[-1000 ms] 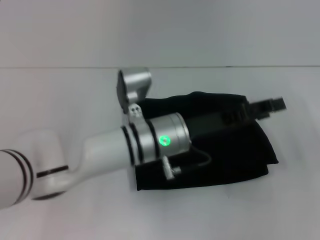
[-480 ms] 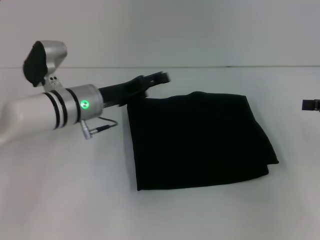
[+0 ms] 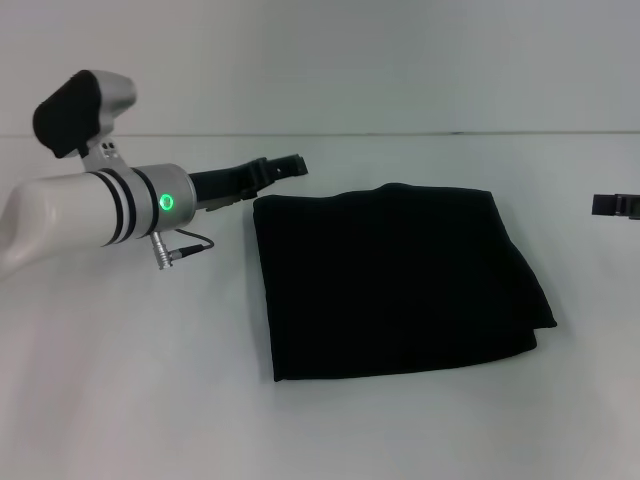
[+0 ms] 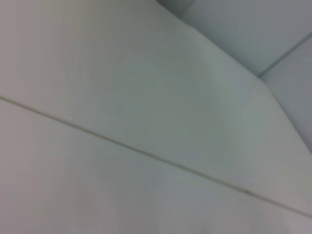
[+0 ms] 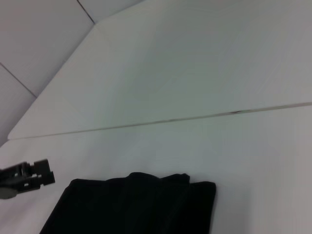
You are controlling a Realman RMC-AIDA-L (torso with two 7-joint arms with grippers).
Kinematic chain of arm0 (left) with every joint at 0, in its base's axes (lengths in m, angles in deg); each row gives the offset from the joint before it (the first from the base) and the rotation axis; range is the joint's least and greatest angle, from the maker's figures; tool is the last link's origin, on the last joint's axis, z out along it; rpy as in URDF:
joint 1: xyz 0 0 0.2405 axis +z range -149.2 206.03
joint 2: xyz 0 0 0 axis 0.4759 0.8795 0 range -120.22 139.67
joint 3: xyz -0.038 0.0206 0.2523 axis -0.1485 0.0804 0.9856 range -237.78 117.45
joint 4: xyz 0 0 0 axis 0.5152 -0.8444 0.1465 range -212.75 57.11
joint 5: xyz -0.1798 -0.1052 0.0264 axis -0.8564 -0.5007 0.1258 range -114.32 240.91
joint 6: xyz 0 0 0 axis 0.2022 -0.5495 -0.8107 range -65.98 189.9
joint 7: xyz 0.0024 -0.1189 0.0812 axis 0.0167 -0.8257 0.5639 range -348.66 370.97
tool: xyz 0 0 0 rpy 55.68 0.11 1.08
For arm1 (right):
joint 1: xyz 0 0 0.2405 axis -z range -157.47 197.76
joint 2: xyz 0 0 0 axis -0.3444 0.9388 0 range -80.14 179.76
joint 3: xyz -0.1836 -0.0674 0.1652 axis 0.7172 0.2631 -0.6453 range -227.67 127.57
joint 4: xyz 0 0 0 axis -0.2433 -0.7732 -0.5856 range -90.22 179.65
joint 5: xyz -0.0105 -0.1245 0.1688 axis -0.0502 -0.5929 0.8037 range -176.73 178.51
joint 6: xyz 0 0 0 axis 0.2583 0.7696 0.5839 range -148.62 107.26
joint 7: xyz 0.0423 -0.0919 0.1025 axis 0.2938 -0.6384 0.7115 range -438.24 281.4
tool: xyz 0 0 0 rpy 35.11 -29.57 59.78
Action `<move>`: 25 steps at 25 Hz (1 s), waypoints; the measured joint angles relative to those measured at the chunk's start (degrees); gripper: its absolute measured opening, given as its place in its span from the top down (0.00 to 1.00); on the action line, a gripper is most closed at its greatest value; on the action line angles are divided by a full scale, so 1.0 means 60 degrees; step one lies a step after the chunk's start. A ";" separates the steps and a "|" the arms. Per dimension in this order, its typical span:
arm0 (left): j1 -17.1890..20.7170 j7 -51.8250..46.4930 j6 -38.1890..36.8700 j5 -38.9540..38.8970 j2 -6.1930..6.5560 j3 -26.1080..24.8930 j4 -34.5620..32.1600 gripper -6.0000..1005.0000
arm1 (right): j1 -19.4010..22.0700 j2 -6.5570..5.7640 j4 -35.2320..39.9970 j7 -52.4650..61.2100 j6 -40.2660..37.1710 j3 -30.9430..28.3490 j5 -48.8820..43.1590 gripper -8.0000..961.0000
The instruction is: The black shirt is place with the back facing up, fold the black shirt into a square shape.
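The white table (image 3: pixel 400 430) under me fills nearly all of the head view, and a thin dark seam runs across it at the far side, where a pale wall rises. My left wrist camera sees that pale surface, the seam and grey panels beyond its edge.

The black shirt (image 3: pixel 395 285) lies flat on the table a little right of the middle, folded into a compact, roughly square block with its plain side up. Layered edges show along its right side, and its near right corner juts out slightly.

My left arm reaches in from the left, its white forearm raised above the table and pointing toward the far left corner of the shirt. My left gripper (image 3: pixel 290 165) hangs just beyond that corner, clear of the cloth and carrying nothing; whether its fingers are spread or pressed together I cannot tell.

My right gripper (image 3: pixel 615 205) only peeks in at the right edge, well apart from the shirt, and its fingers cannot be made out.
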 joint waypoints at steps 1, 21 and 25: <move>0.0009 -0.0017 0.0001 0.0002 -0.0024 0.0282 -0.0088 0.04 | 0.0009 0.0000 0.0002 -0.0013 0.0007 0.0000 -0.0001 0.03; 0.0082 0.0001 0.0942 0.0406 -0.0130 0.1377 -0.0132 0.09 | -0.0003 0.0017 -0.0017 -0.0022 0.0325 0.0043 -0.0060 0.03; 0.0066 0.0037 0.1000 0.0438 -0.0235 0.1540 -0.0076 0.10 | -0.0008 0.0055 -0.0017 -0.0049 0.0392 0.0042 -0.0060 0.03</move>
